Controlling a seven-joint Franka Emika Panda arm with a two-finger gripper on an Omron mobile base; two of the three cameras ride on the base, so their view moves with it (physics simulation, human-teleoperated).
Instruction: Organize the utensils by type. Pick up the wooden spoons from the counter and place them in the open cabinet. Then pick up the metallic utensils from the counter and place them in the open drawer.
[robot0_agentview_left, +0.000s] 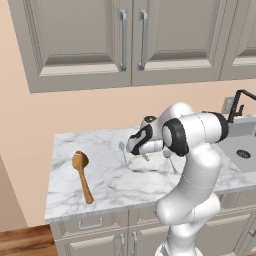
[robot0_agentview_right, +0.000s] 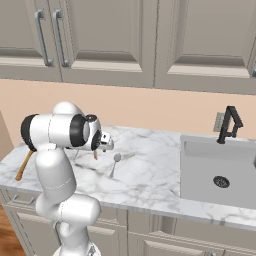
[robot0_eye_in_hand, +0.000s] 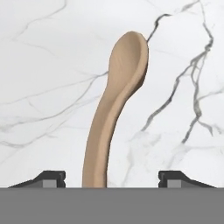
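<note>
We hover our claw low over the table, jaws spread astride the tan wooden spoon, whose handle runs straight between them.

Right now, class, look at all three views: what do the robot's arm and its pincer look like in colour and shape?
The arm is glossy white, built of rounded, bulbous segments, with dark black bands at the joints. Its wrist end carries black-and-white housing. The pincer ends in two small dark fingertips, flat-topped and blocky. No cables or markings can be made out.
</note>
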